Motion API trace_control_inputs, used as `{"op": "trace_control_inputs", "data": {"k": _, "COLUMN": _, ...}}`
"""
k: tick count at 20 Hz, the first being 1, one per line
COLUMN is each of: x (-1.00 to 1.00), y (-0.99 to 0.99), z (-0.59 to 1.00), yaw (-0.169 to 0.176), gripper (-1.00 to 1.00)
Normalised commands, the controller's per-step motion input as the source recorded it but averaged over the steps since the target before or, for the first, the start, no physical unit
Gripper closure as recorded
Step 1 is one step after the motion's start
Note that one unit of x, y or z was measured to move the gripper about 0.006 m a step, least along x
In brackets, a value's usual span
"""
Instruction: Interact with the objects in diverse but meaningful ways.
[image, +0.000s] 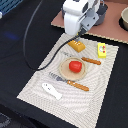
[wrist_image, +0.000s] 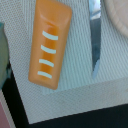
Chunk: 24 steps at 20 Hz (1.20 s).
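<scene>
Risk first, as a judgement: a straight descent from here could catch the knife blade (wrist_image: 95, 42) lying close alongside the orange ridged loaf (wrist_image: 49, 45), or push the loaf off the near edge of the striped placemat (wrist_image: 75, 95), since the loaf sits close to that corner. A grip across the loaf's long axis, not its narrow width, would likely slip off the smooth rounded top.

Gripper (image: 81, 31) poised above the orange ridged loaf (image: 76, 46), no contact visible. Fingers not seen in the wrist view and blurred in the exterior view, so cannot tell how far apart the jaws stand; nothing seen held.

Directly beneath the gripper: the loaf, lying flat, four pale ridges across its top. Just beside it: the knife blade, apart from the loaf. Edge of the tan plate (wrist_image: 117, 17) a little beyond the blade.

Farther from the gripper, in the exterior view: red tomato-like ball (image: 75, 66) resting on the tan plate (image: 64, 74), yellow packet (image: 101, 50) near the mat's edge on the exterior view's right, white fish-like piece (image: 51, 90) farthest away, at the opposite end of the placemat (image: 100, 85).
</scene>
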Motion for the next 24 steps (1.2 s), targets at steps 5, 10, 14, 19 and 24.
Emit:
{"op": "trace_control_inputs", "data": {"k": 5, "x": -0.39, "y": 0.36, "z": -0.17, "yaw": -0.065, "gripper": -1.0}}
{"op": "trace_control_inputs", "data": {"k": 10, "x": -0.11, "y": 0.6, "z": -0.13, "yaw": -0.013, "gripper": -1.0}}
{"op": "trace_control_inputs", "data": {"k": 14, "x": -0.05, "y": 0.33, "z": -0.24, "yaw": 0.0, "gripper": -1.0}}
{"op": "trace_control_inputs", "data": {"k": 19, "x": 0.0, "y": 0.02, "z": -0.25, "yaw": -0.001, "gripper": -1.0}}
{"op": "trace_control_inputs", "data": {"k": 24, "x": -0.02, "y": 0.0, "z": -0.35, "yaw": 0.0, "gripper": -1.0}}
